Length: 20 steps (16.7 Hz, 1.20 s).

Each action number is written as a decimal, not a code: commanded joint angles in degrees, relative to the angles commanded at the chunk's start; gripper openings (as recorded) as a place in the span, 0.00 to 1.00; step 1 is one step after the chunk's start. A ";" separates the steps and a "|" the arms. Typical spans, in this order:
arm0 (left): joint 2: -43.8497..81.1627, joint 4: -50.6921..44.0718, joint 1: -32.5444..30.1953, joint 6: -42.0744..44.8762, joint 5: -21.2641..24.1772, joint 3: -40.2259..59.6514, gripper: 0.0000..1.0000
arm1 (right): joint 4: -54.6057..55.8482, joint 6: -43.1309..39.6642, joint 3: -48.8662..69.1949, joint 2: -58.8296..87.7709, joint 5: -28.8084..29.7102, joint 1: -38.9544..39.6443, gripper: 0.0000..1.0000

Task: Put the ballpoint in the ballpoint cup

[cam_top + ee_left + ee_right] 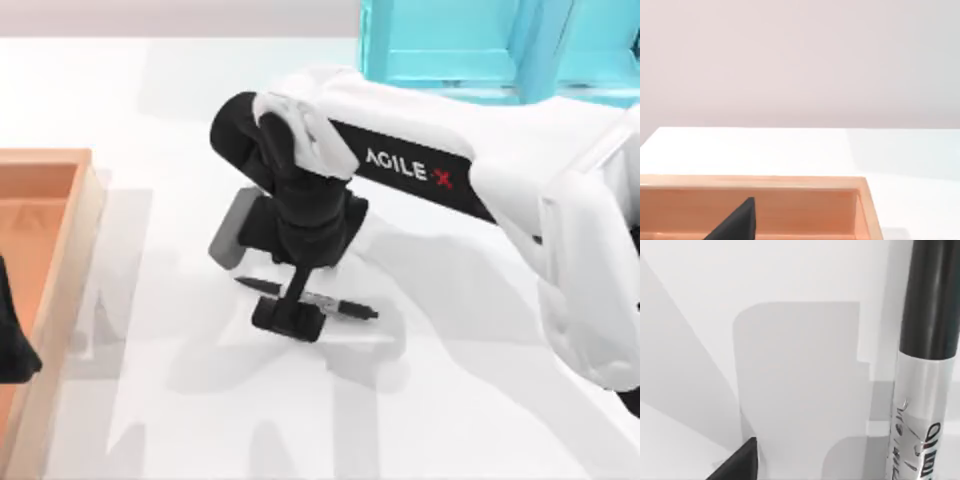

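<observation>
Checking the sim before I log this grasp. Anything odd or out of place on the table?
Nothing stands out. The ballpoint lies flat and whole on the white table, with the right gripper down over its middle. The left gripper sits parked over the orange tray at the table's left edge. Nothing looks spilled or damaged.

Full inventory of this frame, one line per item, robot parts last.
ballpoint: 1, black ends with white-grey printed barrel, lying on the table at centre, under the right gripper; seen close up in the right wrist view.
orange tray: 1, orange wood, at the table's left edge; its inner wall is in the left wrist view.
cyan shelf unit: 1, cyan, at the table's far edge, right of centre.
table: 1, white.
right gripper: 1, black, on a white arm, down at the ballpoint at table centre.
left gripper: 1, black, parked over the orange tray at the left edge.
</observation>
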 joint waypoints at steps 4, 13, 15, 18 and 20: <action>0.00 0.00 0.00 0.00 0.00 0.00 1.00 | 3.07 0.00 -3.05 0.06 0.00 0.03 1.00; 0.00 0.00 0.00 0.00 0.00 0.00 1.00 | 3.07 0.00 -3.05 0.06 0.00 0.03 0.47; 0.00 0.00 0.00 0.00 0.00 0.00 1.00 | 3.07 0.00 -3.05 0.06 0.00 0.03 0.32; 0.00 0.00 0.00 0.00 0.00 0.00 1.00 | 3.07 0.00 -3.05 0.06 0.00 0.03 0.10; 0.00 0.00 0.00 0.00 0.00 0.00 1.00 | 3.07 0.00 -3.05 0.06 0.00 0.03 0.00</action>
